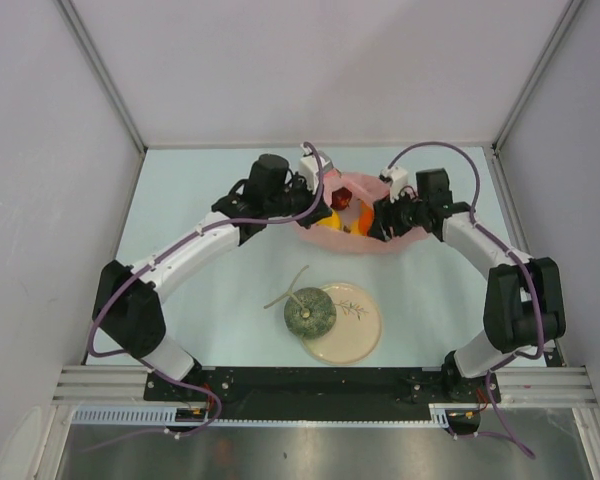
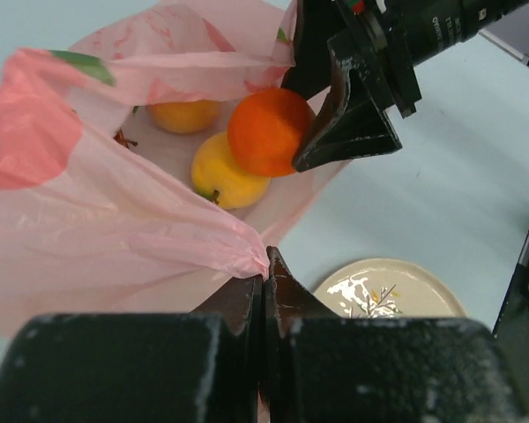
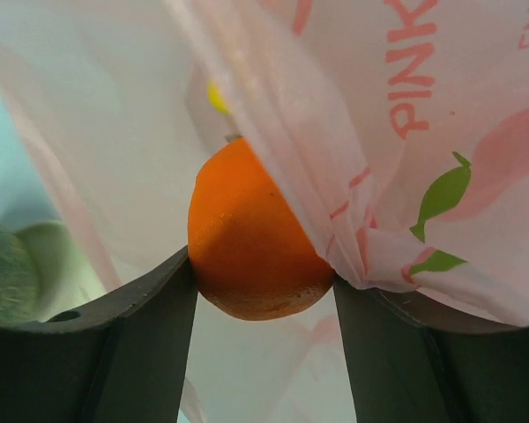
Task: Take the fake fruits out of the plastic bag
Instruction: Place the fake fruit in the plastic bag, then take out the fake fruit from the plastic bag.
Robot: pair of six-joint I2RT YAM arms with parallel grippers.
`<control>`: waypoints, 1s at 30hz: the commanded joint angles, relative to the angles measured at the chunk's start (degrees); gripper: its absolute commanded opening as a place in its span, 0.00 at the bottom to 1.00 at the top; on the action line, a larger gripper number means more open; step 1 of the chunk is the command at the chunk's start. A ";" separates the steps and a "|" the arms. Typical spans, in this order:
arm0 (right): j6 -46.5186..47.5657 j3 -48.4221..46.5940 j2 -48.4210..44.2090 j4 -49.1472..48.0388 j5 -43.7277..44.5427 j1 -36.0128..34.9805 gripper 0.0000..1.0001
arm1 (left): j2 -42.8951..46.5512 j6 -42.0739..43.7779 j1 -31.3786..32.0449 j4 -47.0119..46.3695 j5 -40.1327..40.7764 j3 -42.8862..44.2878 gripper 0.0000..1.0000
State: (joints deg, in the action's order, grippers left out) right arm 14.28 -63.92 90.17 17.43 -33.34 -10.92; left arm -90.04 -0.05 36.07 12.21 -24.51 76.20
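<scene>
Covering the whole work area, pale table [image 1: 200,200]. Far-centre on it lies the plastic bag [image 1: 352,243], pink and crinkly, with its mouth open upward. The cream plate [image 1: 358,330] lies at the bag's 6 o'clock, well apart from it. The netted melon [image 1: 309,312] sits out of the bag on the plate's 9 o'clock rim, overlapping it, its thin stem trailing off toward 10–12 o'clock.

Bag contents, left wrist view:
- The orange [image 2: 269,130] is inside the mouth, touching a yellow oblong fruit [image 2: 225,172] at its 7 o'clock.
- A yellow-orange round fruit [image 2: 185,115] lies deeper, at the orange's 9 o'clock.
- A small dark bit shows against the bag wall at 9 o'clock of that, too small to name.

Left gripper [image 2: 265,264]: jaws pressed together on the bag's edge, a bunch of pink film pinched between the tips. In the top view it sits at the bag's 9 o'clock side. The orange is to its right at 3 o'clock, apart from it.

Right gripper [image 3: 263,273]: comes in from the bag's 3 o'clock side and is clamped on the orange, one finger on each flank of the fruit. A fold of bag film drapes over the orange from 1 o'clock and is caught by the right-hand finger. The orange is inside the bag mouth – whether it is lifted off the fruit below cannot be told.
</scene>
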 commanded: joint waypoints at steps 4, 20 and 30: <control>-1.80 8.90 -1.93 -4.43 11.55 2.91 0.79 | 0.92 -1.62 2.59 -1.92 2.80 -6.41 0.01; 4.26 2.49 -13.01 4.63 7.14 -8.41 0.52 | -1.54 -2.84 4.27 -0.35 6.48 -2.12 0.06; 15.15 -1.38 -1.33 1.36 10.93 -8.60 0.51 | -0.75 -4.61 4.18 0.71 6.06 -0.09 0.00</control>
State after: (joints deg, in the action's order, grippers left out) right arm 23.03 -61.06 86.17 18.41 -24.80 -19.66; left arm -91.61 -3.68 40.01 12.75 -17.74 73.45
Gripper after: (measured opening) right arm 0.474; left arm 0.014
